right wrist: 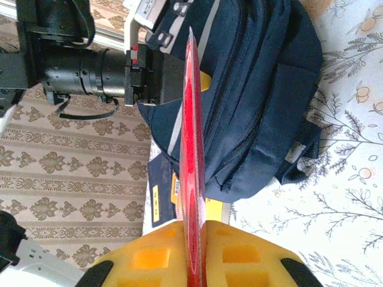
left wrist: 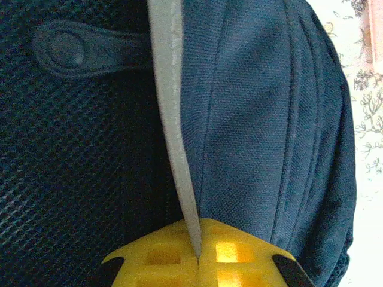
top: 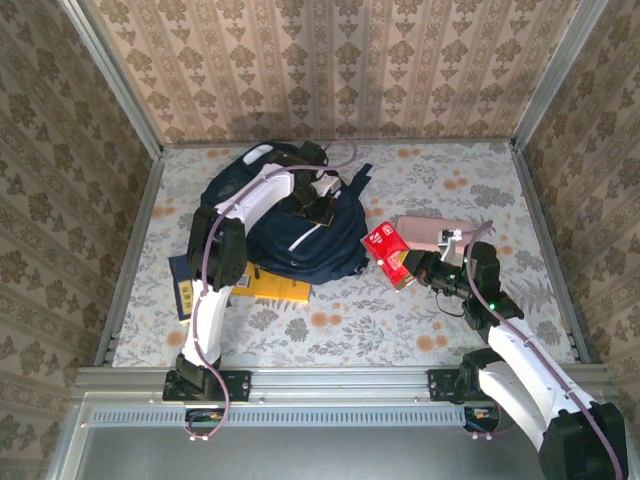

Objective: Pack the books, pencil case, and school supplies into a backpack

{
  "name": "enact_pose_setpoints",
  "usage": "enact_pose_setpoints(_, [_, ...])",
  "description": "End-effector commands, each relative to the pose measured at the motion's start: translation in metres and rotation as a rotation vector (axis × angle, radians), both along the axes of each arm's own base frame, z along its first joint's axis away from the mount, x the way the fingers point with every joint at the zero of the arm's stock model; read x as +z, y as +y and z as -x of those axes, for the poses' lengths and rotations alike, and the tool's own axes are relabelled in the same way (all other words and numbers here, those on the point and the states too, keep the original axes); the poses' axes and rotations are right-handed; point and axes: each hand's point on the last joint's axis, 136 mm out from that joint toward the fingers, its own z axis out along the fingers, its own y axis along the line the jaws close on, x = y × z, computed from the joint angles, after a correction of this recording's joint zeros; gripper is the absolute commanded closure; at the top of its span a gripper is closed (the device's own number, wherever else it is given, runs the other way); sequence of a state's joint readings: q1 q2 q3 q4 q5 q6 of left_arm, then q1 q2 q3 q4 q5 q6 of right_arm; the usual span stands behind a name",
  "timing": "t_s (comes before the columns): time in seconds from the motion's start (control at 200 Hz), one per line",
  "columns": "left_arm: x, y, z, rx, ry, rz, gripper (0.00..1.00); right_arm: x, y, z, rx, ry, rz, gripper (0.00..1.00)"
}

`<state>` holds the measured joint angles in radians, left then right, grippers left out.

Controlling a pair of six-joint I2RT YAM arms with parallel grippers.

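The left gripper (left wrist: 197, 256) is clamped tight on a grey-white trim strip (left wrist: 169, 107) of the navy backpack (top: 305, 245), which lies mid-table, seemingly holding its opening up. The right gripper (right wrist: 192, 236) pinches the small red pack (top: 390, 252) just right of the bag. Next, the pack likely needs carrying over the opening, then releasing.

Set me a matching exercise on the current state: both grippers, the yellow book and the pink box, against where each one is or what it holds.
Things
1. left gripper
2. right gripper
3. yellow book
4. pink box

Places or states
A. lying on the table, right of the backpack
B. shut on the backpack's grey-white strip
C. poking out from under the backpack's near edge
D. shut on the red pack

Pairs: 1-B, 2-D, 3-C, 4-A
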<state>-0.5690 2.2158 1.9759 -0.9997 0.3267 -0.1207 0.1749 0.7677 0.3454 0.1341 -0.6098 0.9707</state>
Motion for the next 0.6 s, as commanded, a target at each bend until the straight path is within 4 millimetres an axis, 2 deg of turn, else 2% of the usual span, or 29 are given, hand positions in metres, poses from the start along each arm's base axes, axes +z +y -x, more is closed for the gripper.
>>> enact_pose_setpoints(0.0, [0.015, 0.005, -0.005, -0.01, -0.049, -0.037, 1.0, 0.007, 0.002, 0.001, 0.017, -0.054, -0.003, 1.0])
enact_pose_setpoints(0.11, [0.055, 0.002, -0.011, -0.002, -0.129, 0.054, 1.0, 0.01, 0.001, 0.001, 0.013, -0.063, 0.009, 1.0])
enact_pose_setpoints(0.24, [0.111, 0.006, -0.014, 0.038, -0.207, 0.176, 1.0, 0.011, 0.0, 0.0, 0.01, -0.071, 0.023, 1.0])
enact_pose_setpoints(0.32, [0.138, 0.009, -0.013, 0.06, -0.222, 0.253, 1.0, 0.013, 0.001, -0.001, 0.018, -0.076, 0.022, 1.0])
enact_pose_setpoints(0.565, [0.202, 0.012, -0.007, 0.079, -0.247, 0.443, 1.0, 0.024, 0.018, -0.01, 0.087, -0.091, 0.034, 1.0])
enact_pose_setpoints(0.575, [0.204, 0.02, -0.012, 0.099, -0.254, 0.448, 1.0, 0.024, 0.018, -0.01, 0.089, -0.089, 0.035, 1.0])
enact_pose_setpoints(0.595, [0.208, 0.024, -0.014, 0.108, -0.258, 0.46, 1.0, 0.026, 0.021, -0.012, 0.093, -0.091, 0.037, 1.0])
